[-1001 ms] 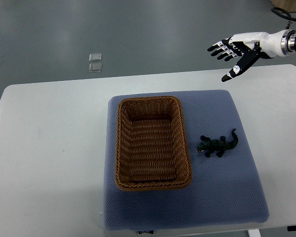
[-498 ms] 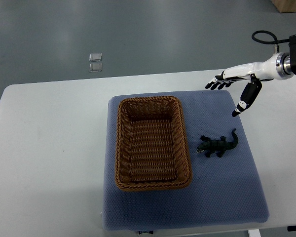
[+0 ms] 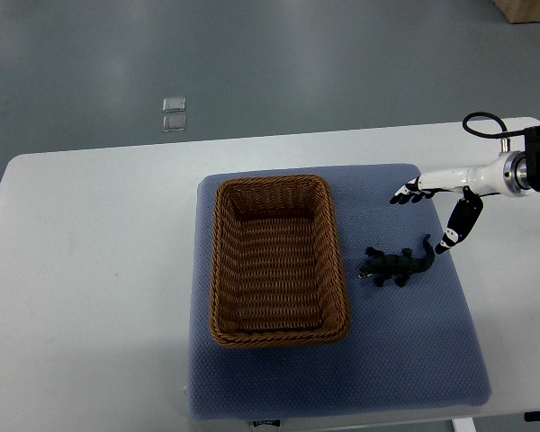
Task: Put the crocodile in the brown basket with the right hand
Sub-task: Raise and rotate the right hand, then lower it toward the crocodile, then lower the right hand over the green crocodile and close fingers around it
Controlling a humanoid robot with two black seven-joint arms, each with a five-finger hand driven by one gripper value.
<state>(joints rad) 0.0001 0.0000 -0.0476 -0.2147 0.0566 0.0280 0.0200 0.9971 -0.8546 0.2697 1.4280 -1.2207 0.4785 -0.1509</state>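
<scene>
A small dark green toy crocodile (image 3: 396,264) lies on the blue mat (image 3: 405,360), just right of the brown wicker basket (image 3: 223,270), which holds nothing. My right hand (image 3: 429,213) comes in from the right edge and hovers low over the mat's right rim, just above and to the right of the crocodile's tail. Its fingers (image 3: 405,194) are spread and the thumb (image 3: 454,232) points down toward the tail; it holds nothing. The left arm does not show.
The mat lies on a white table (image 3: 90,270) with grey floor beyond its far edge. Two small clear squares (image 3: 173,114) lie on the floor behind the table. A black cable loops at my right wrist (image 3: 482,126).
My right hand has come down and toward the near side, from above the table's far edge to just beside the crocodile's tail. The crocodile and basket have not moved.
</scene>
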